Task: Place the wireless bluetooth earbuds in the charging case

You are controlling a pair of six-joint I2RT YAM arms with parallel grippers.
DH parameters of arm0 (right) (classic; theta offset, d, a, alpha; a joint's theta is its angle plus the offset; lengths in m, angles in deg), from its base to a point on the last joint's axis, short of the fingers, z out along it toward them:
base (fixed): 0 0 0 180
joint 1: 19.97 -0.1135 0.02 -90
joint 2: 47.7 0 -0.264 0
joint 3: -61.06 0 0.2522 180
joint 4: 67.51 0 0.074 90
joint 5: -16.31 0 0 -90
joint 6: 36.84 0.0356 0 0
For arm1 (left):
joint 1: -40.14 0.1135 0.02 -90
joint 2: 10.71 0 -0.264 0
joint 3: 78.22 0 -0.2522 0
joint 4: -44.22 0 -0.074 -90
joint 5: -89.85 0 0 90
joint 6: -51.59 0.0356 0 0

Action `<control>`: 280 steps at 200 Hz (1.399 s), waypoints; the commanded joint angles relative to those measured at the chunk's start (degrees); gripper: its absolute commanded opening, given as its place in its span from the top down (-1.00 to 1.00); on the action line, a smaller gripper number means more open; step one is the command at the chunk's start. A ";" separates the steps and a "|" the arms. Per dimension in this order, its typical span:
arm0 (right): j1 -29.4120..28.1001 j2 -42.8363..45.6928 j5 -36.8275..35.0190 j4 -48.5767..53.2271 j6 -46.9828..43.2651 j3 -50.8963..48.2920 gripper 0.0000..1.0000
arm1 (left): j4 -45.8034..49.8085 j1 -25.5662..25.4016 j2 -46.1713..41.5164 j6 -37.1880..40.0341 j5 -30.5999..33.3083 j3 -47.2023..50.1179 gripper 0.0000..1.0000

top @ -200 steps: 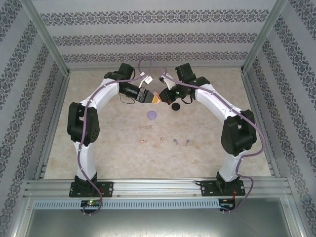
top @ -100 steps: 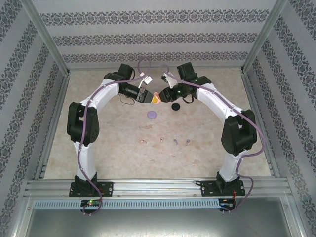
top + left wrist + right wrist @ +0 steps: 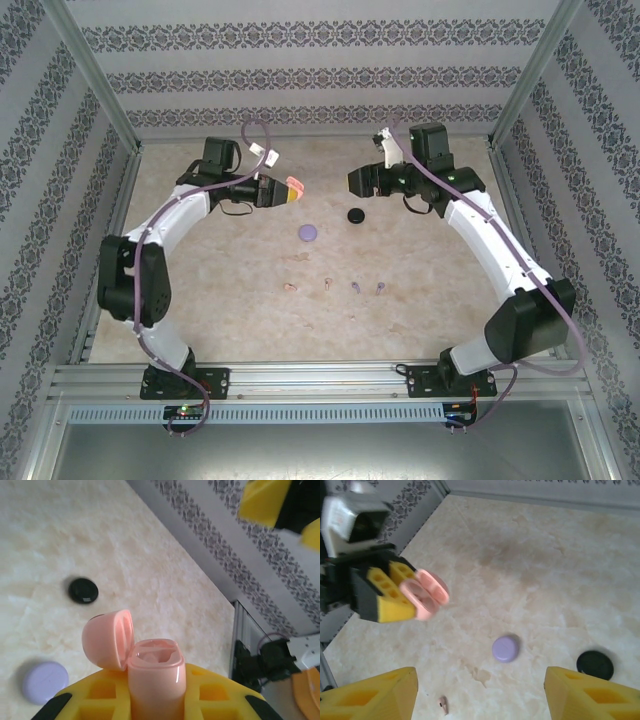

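- At the bottom edge of the top view, both arms are bolted to a metal rail (image 3: 320,375), the left arm at the left.
- Just above it, in the lower middle of the frame, four earbuds lie loose on the bench (image 3: 230,320) in a rough row. Two pale pink earbuds (image 3: 289,286) are on the left and two purple earbuds (image 3: 354,287) on the right, none touching (too small to tell which way they face).
- Nearer the centre, a closed purple case (image 3: 308,232) lies flat on the bench. A black case (image 3: 354,215) lies up and to the right of it, apart from it.
- Upper left of centre, the left fingers (image 3: 275,191) are clenched on the pink case (image 3: 294,187), which is lifted off the bench. In the left wrist view it stands between the yellow pads with its lid (image 3: 107,639) hinged open to the left, showing the inner recesses.
- Upper right of centre, the right fingers (image 3: 358,182) are released. In the right wrist view their yellow tips sit in the two bottom corners, wide apart, with bare bench between.
- Farthest, along the top, runs the patterned wall (image 3: 320,75).
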 commanded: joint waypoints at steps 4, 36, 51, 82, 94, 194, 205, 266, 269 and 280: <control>-2.30 0.56 -7.92 1.55 7.59 -3.96 -0.36 | -12.86 -0.23 -6.30 -4.86 6.45 4.80 1.00; -7.02 0.39 -12.63 0.19 13.53 -9.15 -0.37 | -22.23 -0.24 -13.98 -5.88 15.15 11.63 1.00; -9.72 -0.23 -15.04 -1.02 14.63 -11.50 -0.37 | -29.52 -0.20 -17.62 -5.65 19.87 16.17 1.00; -13.94 -3.22 -17.21 -3.08 15.87 -14.60 -0.37 | -46.26 -0.46 -24.23 -3.67 30.22 26.77 1.00; -15.86 -4.82 -17.84 -3.17 15.36 -14.49 -0.37 | -50.27 -0.50 -25.51 -2.49 32.59 29.91 1.00; -23.91 -17.48 -19.74 -1.39 14.21 -6.05 -0.35 | -76.07 -0.50 -25.12 -4.50 30.98 41.48 1.00; -24.64 -18.69 -20.07 -0.82 13.83 -5.14 -0.35 | -77.87 -0.55 -24.71 -4.89 30.90 41.14 1.00; -28.62 -24.88 -20.91 2.32 10.37 -2.18 -0.31 | -81.76 -0.54 -22.92 -6.20 34.06 36.50 1.00; -28.84 -25.08 -20.76 2.38 10.18 -2.11 -0.31 | -81.93 -0.47 -22.77 -6.30 34.27 36.28 1.00; -29.66 -26.02 -20.70 2.64 9.68 -1.75 -0.31 | -82.63 -0.40 -22.28 -6.92 34.87 35.40 1.00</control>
